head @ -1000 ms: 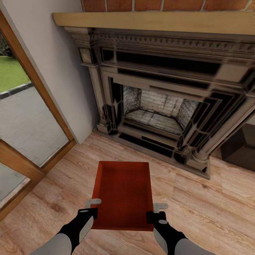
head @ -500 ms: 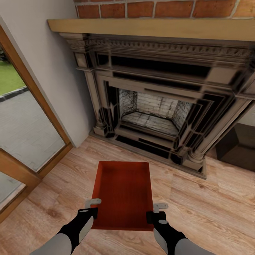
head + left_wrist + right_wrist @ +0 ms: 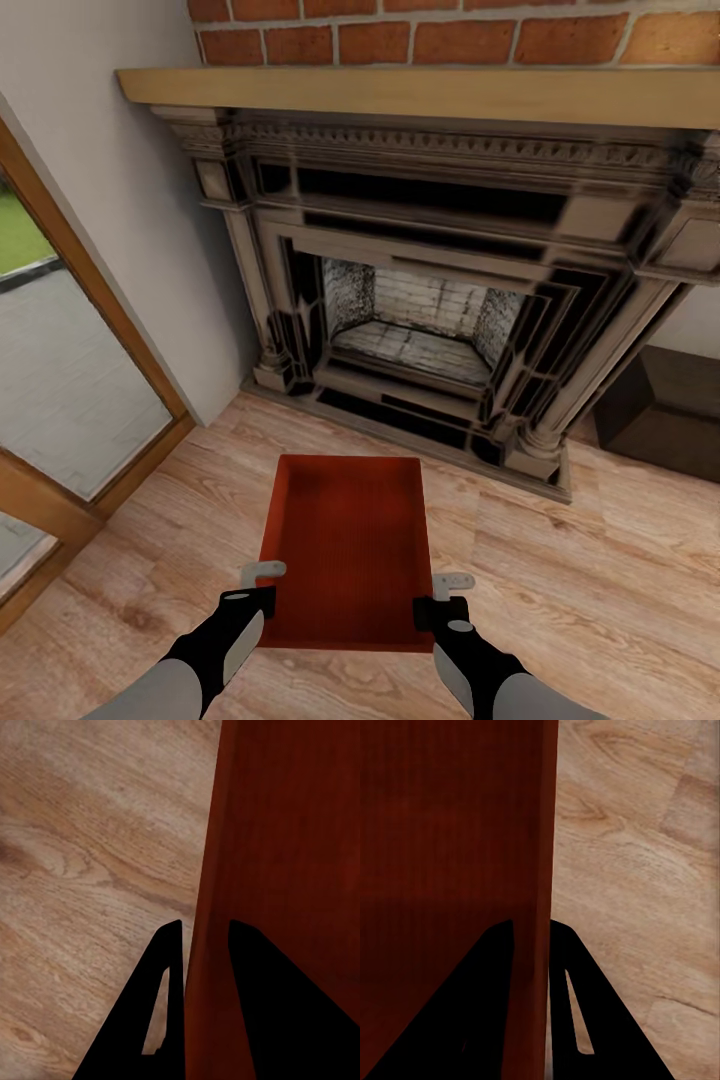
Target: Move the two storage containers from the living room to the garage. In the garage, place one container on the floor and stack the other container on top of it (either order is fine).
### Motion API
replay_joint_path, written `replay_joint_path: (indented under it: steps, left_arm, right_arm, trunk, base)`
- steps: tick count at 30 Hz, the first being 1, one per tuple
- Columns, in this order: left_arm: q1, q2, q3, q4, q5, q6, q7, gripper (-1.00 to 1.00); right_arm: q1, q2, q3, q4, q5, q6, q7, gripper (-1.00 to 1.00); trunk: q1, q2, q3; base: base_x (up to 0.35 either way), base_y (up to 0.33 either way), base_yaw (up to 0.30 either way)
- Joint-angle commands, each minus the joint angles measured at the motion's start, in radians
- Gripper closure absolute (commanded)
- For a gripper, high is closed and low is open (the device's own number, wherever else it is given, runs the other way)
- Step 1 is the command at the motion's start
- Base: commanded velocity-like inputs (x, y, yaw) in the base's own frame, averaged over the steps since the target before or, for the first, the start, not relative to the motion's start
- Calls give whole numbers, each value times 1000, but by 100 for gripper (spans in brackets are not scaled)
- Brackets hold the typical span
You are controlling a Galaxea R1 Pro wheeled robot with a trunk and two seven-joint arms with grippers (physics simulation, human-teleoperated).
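Nearest in the head view are two arms, grey near the elbow and black at the wrist. The left gripper (image 3: 262,590) pinches the left wall of a storage container (image 3: 348,545), near its close corner. The right gripper (image 3: 442,598) pinches the right wall the same way. The container is a red-orange box, long and flat, with smooth straight walls and an open top. Its inside has fine little lines, like ribs. Nothing lies in it. It is held between the two arms, above the wood floor (image 3: 600,560), with its long side pointing away toward the fireplace.

In the left wrist view, two black pointed fingers (image 3: 166,990) sit one on each side of the thin red wall (image 3: 206,907), so the left gripper (image 3: 199,934) is narrow and holds it. The right wrist view shows the same: the right gripper (image 3: 531,926) has its dark fingers (image 3: 566,960) closed on the container wall (image 3: 544,832). These close views show the knots and swirls in the light wood planks, which look fainter from the head.

Farther off stands a big stone fireplace (image 3: 440,300) with carved edges and dark stripes. Its hollow is lined with pale bricks. A light wooden shelf (image 3: 420,95) runs over it, with red bricks (image 3: 440,35) above. On the left is a glass door (image 3: 70,380) in a wooden frame, beside a plain pale wall (image 3: 110,160). On the far right sits a dark box shape (image 3: 665,405).
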Motion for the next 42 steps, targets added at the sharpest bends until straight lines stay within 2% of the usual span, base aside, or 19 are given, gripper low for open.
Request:
replay_joint_path:
  steps: [1,9,29,42]
  left_arm:
    - [-1,3,7,-6,-20,6,11,100]
    - [-1,2,6,0,-19,6,11,100]
    - [-1,1,6,2,-18,6,10,100]
    - [0,2,6,2,-18,6,10,100]
  right_arm:
    - [-1,-2,-11,18,-18,-5,-6,100]
    - [-1,-2,-11,17,-18,-4,-6,100]
    - [-1,-2,-11,15,-19,-3,-6,100]
    - [-1,-2,-13,13,-19,-4,-8,100]
  trunk:
    - [0,-1,0]
    - [0,-1,0]
    - [0,-1,0]
    - [0,-1,5]
  base:
    - [0,0,-11]
    - [-31,-32,-2]
    - [-209,-196,0]
    - [-12,-13,-55]
